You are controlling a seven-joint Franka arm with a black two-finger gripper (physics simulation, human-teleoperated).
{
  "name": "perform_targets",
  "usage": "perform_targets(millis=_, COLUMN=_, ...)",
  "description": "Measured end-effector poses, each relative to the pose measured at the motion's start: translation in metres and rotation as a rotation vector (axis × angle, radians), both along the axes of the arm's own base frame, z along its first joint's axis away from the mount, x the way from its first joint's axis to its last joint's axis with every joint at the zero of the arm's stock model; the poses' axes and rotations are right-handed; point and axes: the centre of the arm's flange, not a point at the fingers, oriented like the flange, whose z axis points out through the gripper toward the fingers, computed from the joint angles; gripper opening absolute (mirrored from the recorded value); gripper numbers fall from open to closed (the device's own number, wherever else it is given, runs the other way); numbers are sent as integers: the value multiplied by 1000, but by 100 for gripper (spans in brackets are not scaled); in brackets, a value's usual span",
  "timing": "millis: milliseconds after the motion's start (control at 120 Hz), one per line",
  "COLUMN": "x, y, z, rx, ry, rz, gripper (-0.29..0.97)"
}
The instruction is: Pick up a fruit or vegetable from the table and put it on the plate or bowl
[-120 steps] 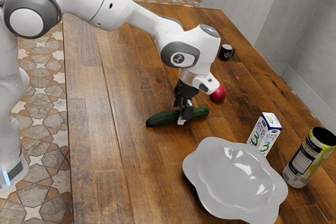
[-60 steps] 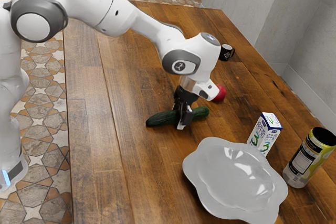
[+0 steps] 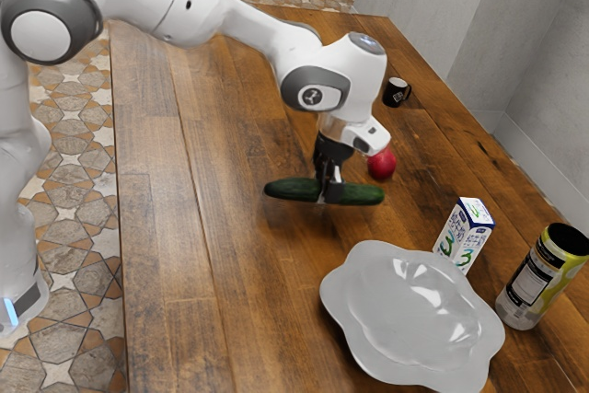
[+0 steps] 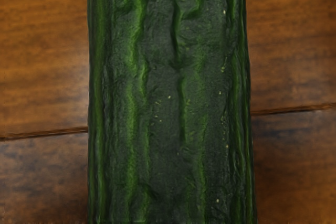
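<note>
Cucumber [image 3: 294, 190] now up off table [image 3: 212, 246] w/ gripper [image 3: 329, 192] (level, grip mid-length).

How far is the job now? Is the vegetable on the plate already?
Not yet. Done: the gripper is shut on the cucumber. In hand: it hangs clear of the table. Left: carry it over the white plate, which holds nothing, and release.

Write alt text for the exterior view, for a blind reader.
The black gripper is shut on a green cucumber, holding it level above the wooden table. A clear plate lies at the exterior view's lower right, beside a carton and a jar; a red fruit sits beyond the cucumber.
</note>
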Motion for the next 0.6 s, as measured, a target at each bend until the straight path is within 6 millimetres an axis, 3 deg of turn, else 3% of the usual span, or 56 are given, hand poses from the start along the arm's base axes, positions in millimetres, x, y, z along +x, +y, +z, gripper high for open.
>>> perform_targets(millis=167, x=-7, y=-9, z=65, rx=-23, ry=-81, rz=-28, gripper=20)
perform_targets(millis=350, x=-17, y=-35, z=167, rx=-34, ry=-184, rz=-85, gripper=21)
perform_targets(millis=417, x=-28, y=-63, z=202, rx=-37, ry=-216, rz=-138, gripper=20)
perform_targets(millis=492, x=-43, y=-106, z=234, rx=-34, ry=-253, rz=-222, gripper=20)
perform_targets(millis=600, x=-53, y=-188, z=245, rx=-35, ry=-265, rz=-362, gripper=19)
